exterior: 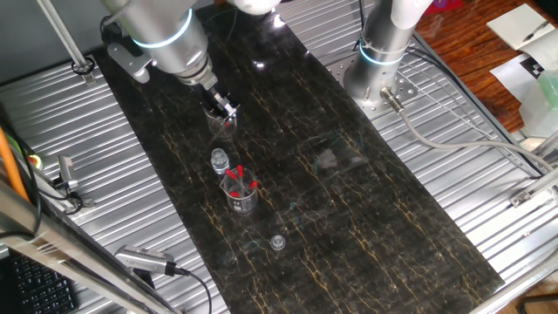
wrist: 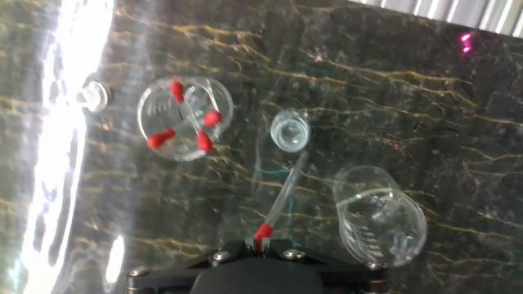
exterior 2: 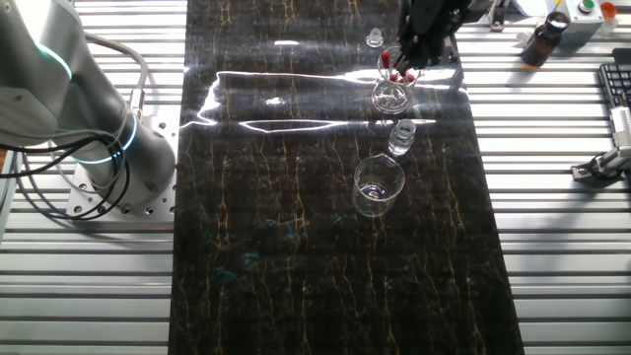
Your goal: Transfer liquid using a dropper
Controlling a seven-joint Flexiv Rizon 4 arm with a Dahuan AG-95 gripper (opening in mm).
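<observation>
My gripper (wrist: 263, 242) is shut on the red bulb of a dropper (wrist: 282, 196), whose clear thin tube points toward a small clear vial (wrist: 290, 131). The gripper (exterior: 223, 108) hangs well above the dark table. To the left, a glass beaker (wrist: 186, 118) holds several more red-bulbed droppers. Lower right stands a clear spouted beaker (wrist: 380, 216). In the other fixed view the gripper (exterior 2: 412, 54) shows at the top, above the dropper beaker (exterior 2: 392, 87), with the vial (exterior 2: 401, 136) and the spouted beaker (exterior 2: 378, 185) lined up below.
A small clear cap (wrist: 94, 95) lies left of the dropper beaker. A second arm's base (exterior: 382, 65) stands beside the dark slab. A brown bottle (exterior 2: 544, 41) sits at the far edge. Ribbed metal surrounds the slab (exterior: 366, 218).
</observation>
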